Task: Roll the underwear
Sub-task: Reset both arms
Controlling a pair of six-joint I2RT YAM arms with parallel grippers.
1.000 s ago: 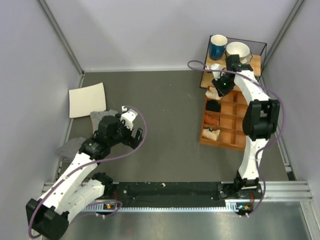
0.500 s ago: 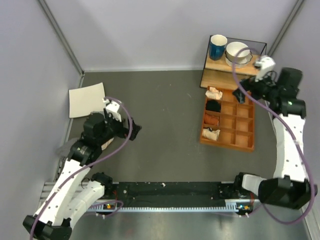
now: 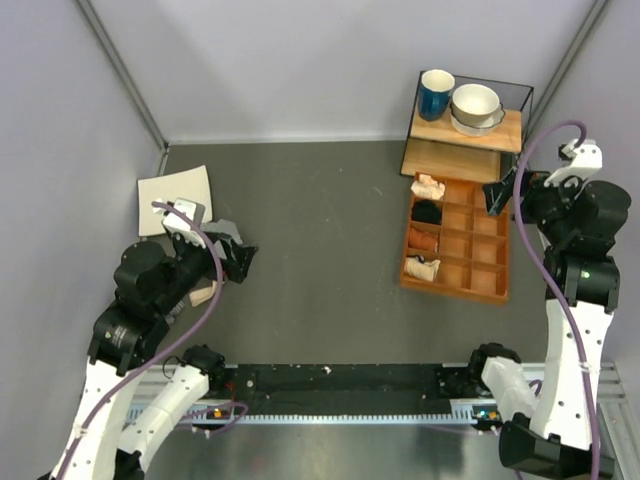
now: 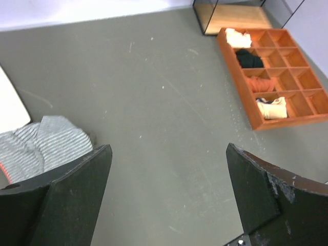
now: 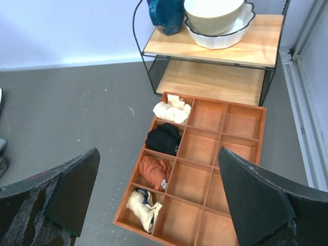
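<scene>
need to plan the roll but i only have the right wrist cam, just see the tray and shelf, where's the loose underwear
observer: top view shows a pale peach cloth peeking out under the left arm.
operator: left gripper on it
observer: no, the left gripper is open and empty.
operator: anything else over there
observer: a grey striped cloth next to a white paper sheet.

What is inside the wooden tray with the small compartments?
The tray holds four rolled cloths in one column: cream bundle, black bundle, rust bundle, pale bundle. Other compartments look empty. What lies beneath the bundles is covered.
</scene>
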